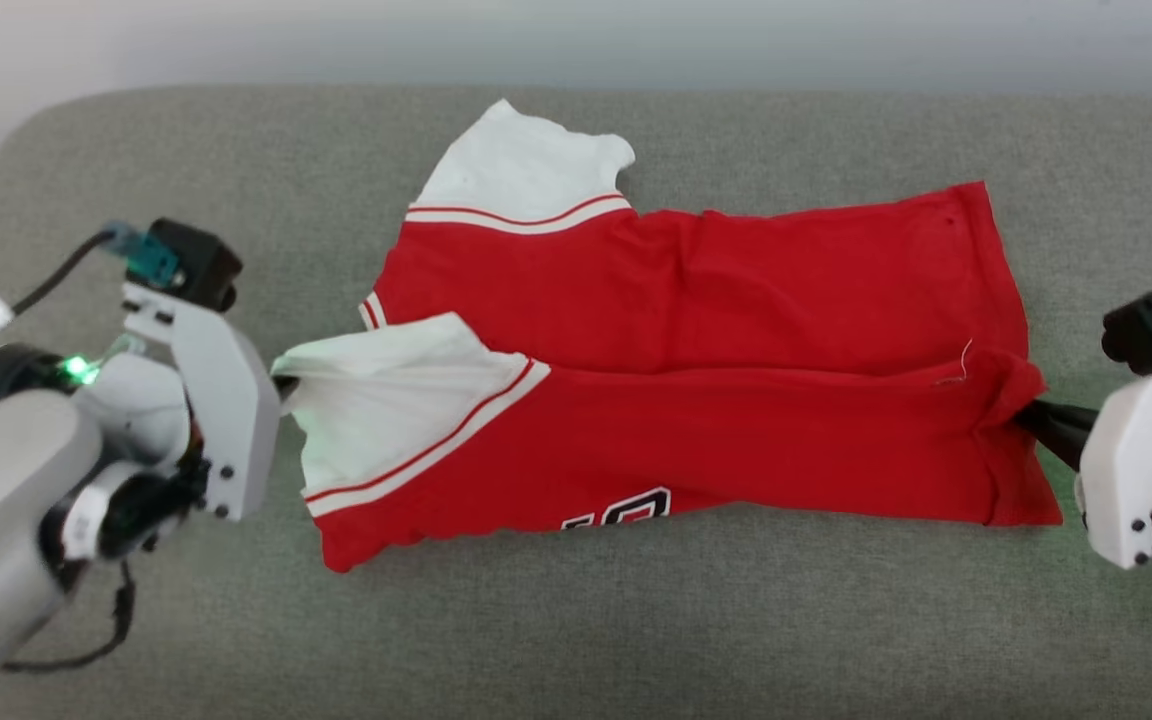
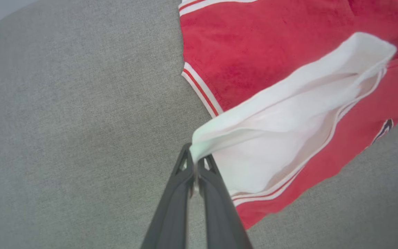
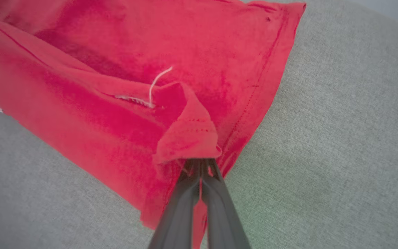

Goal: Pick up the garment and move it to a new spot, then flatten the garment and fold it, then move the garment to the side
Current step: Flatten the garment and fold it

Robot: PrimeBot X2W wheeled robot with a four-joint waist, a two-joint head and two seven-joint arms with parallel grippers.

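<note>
Red jersey-knit garment with white short sleeves and red-and-white stripe trim lies lengthwise across the middle of the grey woven upholstered cushion. It looks part-way through a lengthwise fold. A scrap of black, white-outlined lettering shows at its edge toward the cushion's near side. Left gripper, toward the cushion's left end, has its two dark fingers pinched together on the cuff edge of the nearer white sleeve, which hangs taut and raised off the cushion. Right gripper, toward the cushion's right end, is clamped on a rolled red hem corner, also lifted. Risks, as judged. Both grips take only a thin bite of cloth at the very fingertips, so a tug along the cushion's length could pull the cuff or hem free and drop that end. If one arm travels faster or higher than the other, the fold line would skew and the layers land crooked. The sleeve is pulled into a narrow open pocket and may crumple under the body when laid down. The hem corner is curled over itself, which could leave a crease. A loose white thread near that corner might catch on a finger.
</note>
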